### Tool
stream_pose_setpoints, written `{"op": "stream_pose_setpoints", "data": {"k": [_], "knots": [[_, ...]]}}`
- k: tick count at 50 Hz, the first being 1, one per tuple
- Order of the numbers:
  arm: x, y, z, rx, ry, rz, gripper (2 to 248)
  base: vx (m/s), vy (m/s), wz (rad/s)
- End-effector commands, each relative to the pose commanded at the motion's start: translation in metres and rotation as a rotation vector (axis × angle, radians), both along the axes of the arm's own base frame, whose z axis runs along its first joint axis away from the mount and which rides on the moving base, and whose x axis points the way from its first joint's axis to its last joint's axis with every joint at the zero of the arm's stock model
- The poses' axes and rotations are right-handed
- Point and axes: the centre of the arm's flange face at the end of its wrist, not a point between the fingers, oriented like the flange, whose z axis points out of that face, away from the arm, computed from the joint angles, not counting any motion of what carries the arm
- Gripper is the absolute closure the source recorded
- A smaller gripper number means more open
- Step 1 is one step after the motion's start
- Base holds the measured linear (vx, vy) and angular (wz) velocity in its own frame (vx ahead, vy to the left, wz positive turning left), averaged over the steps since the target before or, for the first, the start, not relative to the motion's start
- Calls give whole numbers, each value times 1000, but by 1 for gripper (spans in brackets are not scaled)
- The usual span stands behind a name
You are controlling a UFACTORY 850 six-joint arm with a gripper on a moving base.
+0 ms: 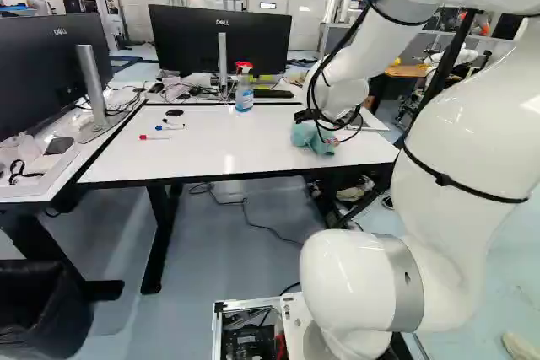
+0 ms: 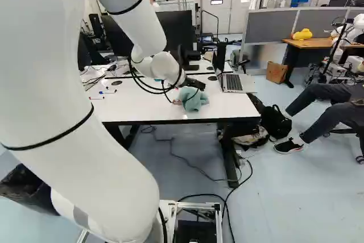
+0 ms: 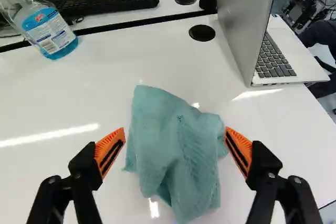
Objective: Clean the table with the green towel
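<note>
so our gripper point(image 3: 173, 148) stands wide, orange pads either side of the green towel point(image 3: 176, 153) without touching it. towel lies bunched on the table point(image 3: 79, 103) beside the laptop point(image 3: 252, 35); we cannot judge how much wiping remains.

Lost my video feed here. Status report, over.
Gripper open, straddling the green towel. Towel bunched on the white table, not gripped. Laptop and spray bottle ahead.
</note>
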Motion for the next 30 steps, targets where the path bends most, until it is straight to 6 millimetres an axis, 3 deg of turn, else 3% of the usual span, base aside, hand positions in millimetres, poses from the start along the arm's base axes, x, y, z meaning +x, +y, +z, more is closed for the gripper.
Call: {"op": "stream_pose_setpoints", "data": {"k": [30], "knots": [[-30,23,-14,-13,-76,40,3,0,0,0]]}}
